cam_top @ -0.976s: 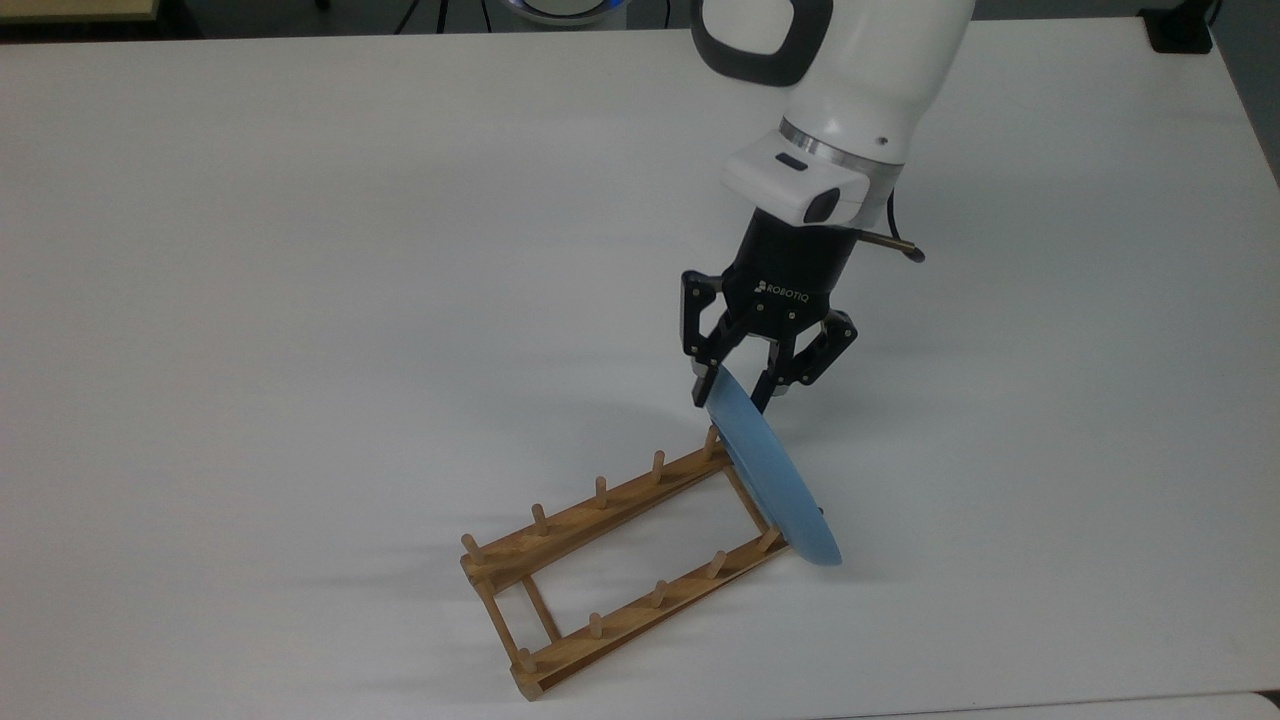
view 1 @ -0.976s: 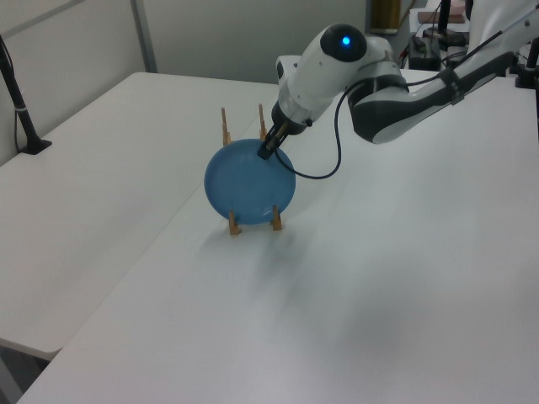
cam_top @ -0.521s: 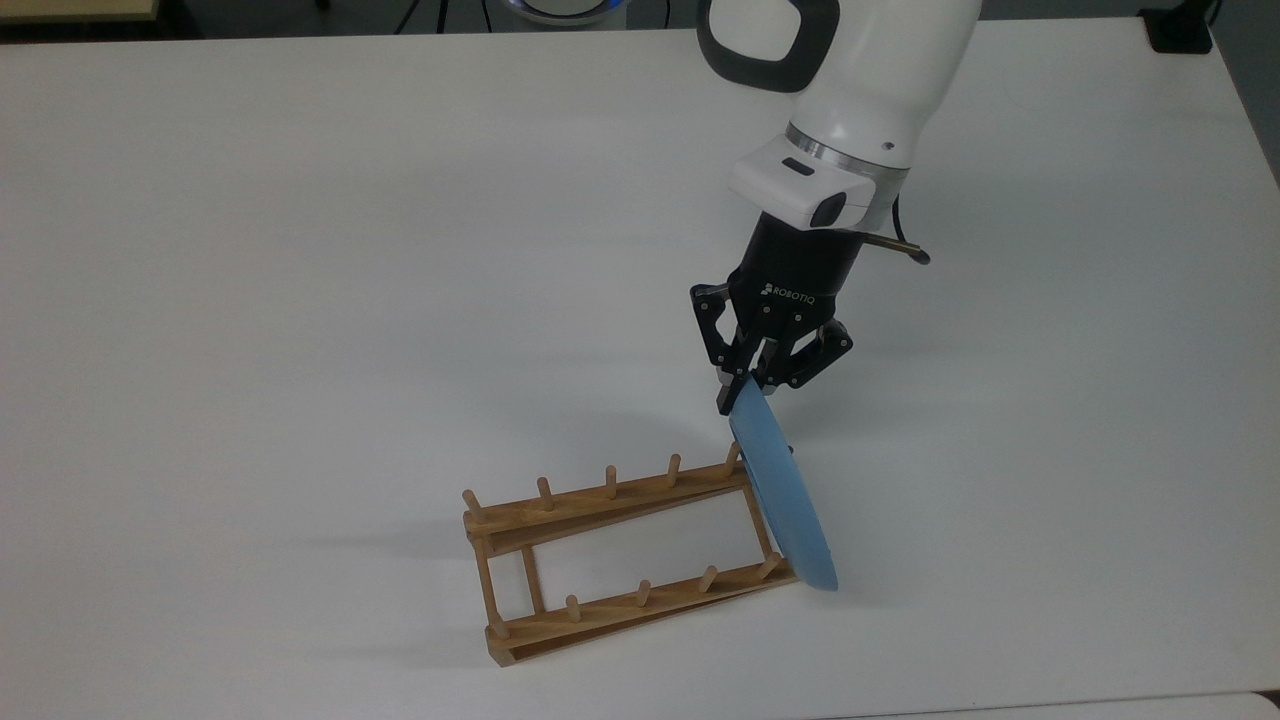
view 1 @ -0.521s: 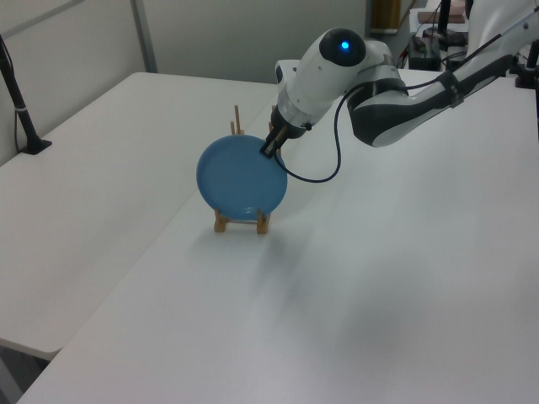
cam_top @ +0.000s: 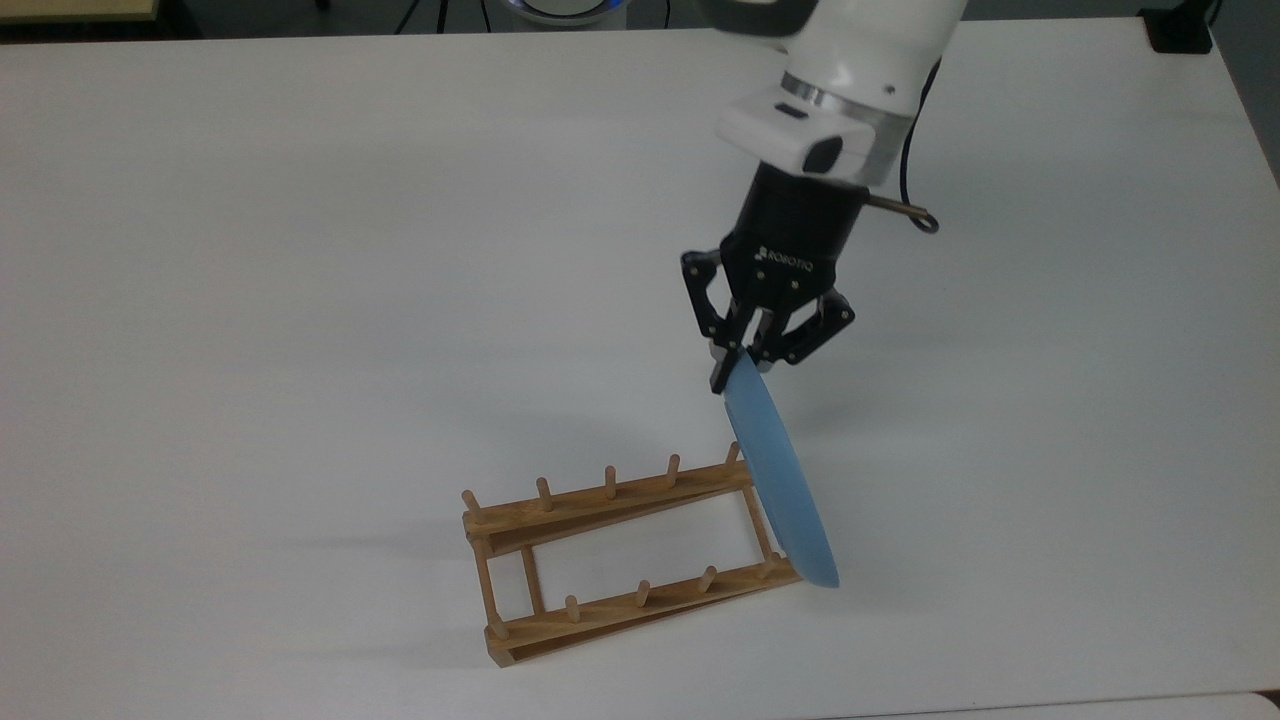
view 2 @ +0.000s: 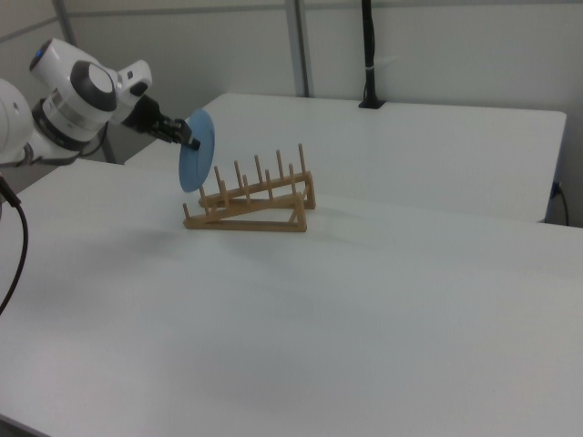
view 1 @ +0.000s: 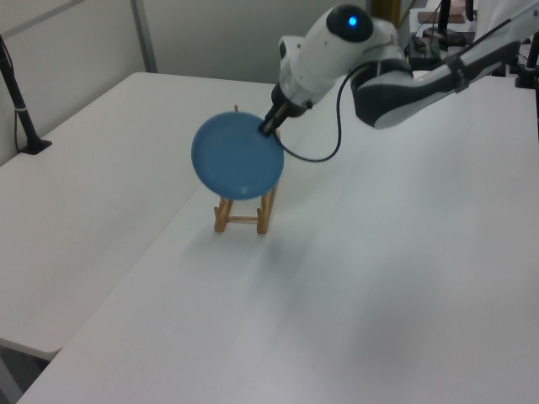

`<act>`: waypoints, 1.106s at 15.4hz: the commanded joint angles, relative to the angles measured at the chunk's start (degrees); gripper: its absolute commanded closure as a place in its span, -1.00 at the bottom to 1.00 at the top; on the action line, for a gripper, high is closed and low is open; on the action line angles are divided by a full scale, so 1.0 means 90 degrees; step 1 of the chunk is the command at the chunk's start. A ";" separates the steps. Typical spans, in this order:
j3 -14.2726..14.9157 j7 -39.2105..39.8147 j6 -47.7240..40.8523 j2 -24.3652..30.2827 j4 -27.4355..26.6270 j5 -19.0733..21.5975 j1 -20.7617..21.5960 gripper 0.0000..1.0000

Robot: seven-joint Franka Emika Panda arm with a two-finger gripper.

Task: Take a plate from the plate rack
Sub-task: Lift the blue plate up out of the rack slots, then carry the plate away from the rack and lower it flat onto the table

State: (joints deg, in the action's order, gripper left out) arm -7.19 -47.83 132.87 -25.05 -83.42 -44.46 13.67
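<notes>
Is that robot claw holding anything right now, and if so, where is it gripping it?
Yes. The gripper is shut on the blue plate, pinching its upper rim, above the wooden rack.

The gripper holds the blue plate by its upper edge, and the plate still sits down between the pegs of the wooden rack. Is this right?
Not quite. The gripper does hold the blue plate by its upper edge, but the left view shows the plate lifted above the wooden rack, no longer down between the pegs.

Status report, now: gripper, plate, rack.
Gripper shut on plate at its upper rim. Plate raised above plate rack in the left view, on edge. Nothing in the way on the table.
</notes>
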 commanded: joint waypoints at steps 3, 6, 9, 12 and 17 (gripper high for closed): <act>0.0017 0.1236 -0.0961 0.1015 -0.0487 0.1810 -0.0482 1.00; 0.0085 0.3714 -0.2171 0.1473 -0.0428 0.3704 -0.1009 1.00; 0.0115 0.5903 -0.3685 0.1670 -0.0448 0.4480 -0.1624 1.00; 0.0124 0.7031 -0.3973 0.1612 -0.0700 0.4793 -0.2171 1.00; 0.0134 0.7102 -0.3390 0.1640 -0.1579 0.5475 -0.2719 1.00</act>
State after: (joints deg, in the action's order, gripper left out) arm -6.00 15.50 97.39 -12.07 -91.76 -0.33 -9.16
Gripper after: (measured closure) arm 0.903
